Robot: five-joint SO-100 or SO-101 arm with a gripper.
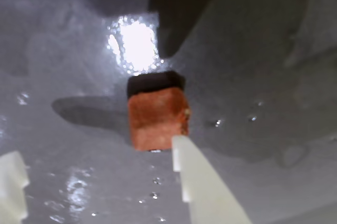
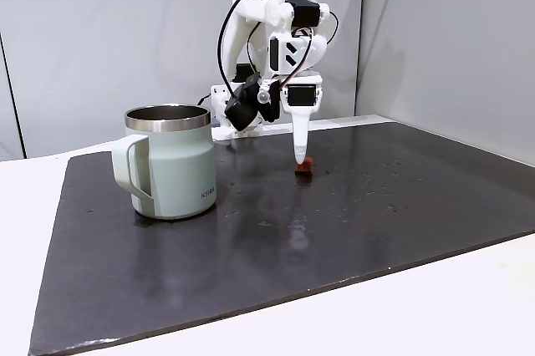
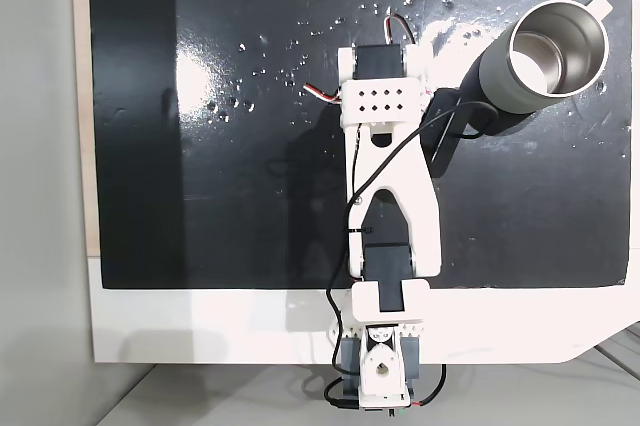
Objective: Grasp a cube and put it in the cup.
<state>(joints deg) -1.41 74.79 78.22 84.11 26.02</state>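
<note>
In the wrist view the reddish-brown cube (image 1: 157, 119) rests on the wet-looking black mat, and the tip of the right-hand white finger (image 1: 202, 182) overlaps its lower right corner. The other white finger (image 1: 11, 184) stands far off at the left edge, so my gripper (image 1: 97, 150) is open with a wide gap left of the cube. From the side, the gripper (image 2: 301, 155) points straight down just above the cube (image 2: 304, 167). The mint-green cup (image 2: 171, 168) stands upright to the left with its handle pointing left. From above, the cup (image 3: 493, 81) sits at the top right, and the arm hides the cube.
A black mat (image 2: 351, 222) covers most of the white table (image 2: 468, 306). Small droplets and a bright glare patch (image 1: 136, 45) lie on the mat. The arm's base (image 3: 378, 366) stands at the table's near edge in the top-down fixed view. Grey walls stand behind.
</note>
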